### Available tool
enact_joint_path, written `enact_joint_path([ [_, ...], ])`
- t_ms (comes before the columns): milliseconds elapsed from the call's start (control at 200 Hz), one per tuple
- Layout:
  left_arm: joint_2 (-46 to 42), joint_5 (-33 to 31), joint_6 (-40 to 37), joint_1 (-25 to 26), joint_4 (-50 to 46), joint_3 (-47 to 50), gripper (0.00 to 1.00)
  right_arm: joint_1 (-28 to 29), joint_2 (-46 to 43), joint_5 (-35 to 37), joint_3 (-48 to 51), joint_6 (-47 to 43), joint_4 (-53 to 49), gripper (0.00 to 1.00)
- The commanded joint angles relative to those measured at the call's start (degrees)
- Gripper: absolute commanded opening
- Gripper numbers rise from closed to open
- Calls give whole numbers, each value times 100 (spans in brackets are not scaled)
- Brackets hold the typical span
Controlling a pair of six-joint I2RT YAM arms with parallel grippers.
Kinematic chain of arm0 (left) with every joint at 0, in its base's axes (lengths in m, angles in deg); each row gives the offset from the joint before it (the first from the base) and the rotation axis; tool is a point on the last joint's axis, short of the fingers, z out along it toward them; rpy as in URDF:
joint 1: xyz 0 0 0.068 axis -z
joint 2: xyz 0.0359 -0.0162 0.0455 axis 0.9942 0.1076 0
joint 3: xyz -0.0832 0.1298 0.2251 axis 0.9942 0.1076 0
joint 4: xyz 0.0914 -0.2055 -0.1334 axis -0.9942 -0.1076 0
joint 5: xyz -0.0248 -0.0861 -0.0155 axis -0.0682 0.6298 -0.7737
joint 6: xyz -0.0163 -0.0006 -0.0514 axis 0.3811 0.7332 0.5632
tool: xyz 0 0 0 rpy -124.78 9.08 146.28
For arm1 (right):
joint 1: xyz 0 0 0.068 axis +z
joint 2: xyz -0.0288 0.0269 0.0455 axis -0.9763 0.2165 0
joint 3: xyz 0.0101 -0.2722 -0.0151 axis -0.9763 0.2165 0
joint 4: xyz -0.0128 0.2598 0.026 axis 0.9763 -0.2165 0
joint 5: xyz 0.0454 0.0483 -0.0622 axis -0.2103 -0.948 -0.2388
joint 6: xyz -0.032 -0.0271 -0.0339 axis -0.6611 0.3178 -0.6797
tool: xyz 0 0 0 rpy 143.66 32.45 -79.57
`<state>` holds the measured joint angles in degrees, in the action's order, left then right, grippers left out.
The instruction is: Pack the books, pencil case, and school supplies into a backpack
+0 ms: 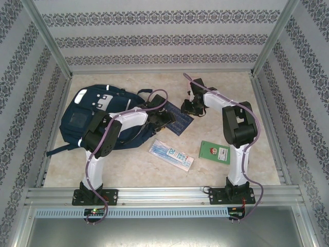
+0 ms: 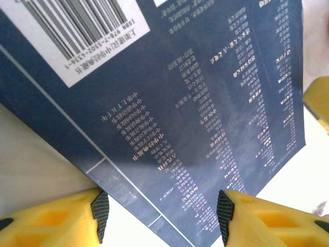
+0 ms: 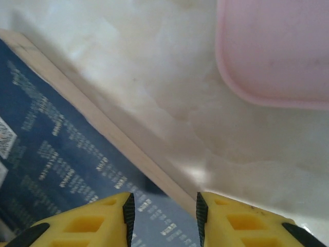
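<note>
Left jaws apart either side of the dark blue book (image 2: 205,103) corner, right jaws apart over its edge, pink pencil case (image 3: 277,51) nearby on the worktop (image 3: 169,92).

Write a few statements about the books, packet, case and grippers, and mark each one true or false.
1. The packet lies on the table between the backpack and the green book. True.
2. The green book is inside the backpack. False: it lies on the table, in front of the right arm.
3. The left gripper has its jaws apart over the blue book. True.
4. The right gripper holds the case. False: its jaws are open and the case lies on the table beyond them, untouched.
</note>
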<state>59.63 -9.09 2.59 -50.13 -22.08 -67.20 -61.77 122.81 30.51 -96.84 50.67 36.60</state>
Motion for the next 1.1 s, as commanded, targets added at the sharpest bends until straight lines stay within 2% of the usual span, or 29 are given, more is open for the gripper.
enact_joint_path([
  [0,153,-306,90,23,-258,-276,60,-20,-65,123,230,-109,-157,38],
  [120,253,-390,5,6,-528,-422,60,69,-368,-62,862,59,-45,34],
  [385,351,-523,-368,-38,-957,-659,60,439,-1351,-331,2155,483,217,34],
  [520,386,-498,-673,-82,-1181,-780,60,432,-1451,-144,2155,455,204,37],
  [784,600,-138,-977,-134,-1312,-936,60,319,-1073,254,1465,162,143,41],
  [984,803,52,-962,-128,-1390,-1103,60,317,-621,39,1375,157,188,41],
  [1094,846,368,-910,-117,-1144,-1120,60,360,-599,-242,1502,285,374,39],
])
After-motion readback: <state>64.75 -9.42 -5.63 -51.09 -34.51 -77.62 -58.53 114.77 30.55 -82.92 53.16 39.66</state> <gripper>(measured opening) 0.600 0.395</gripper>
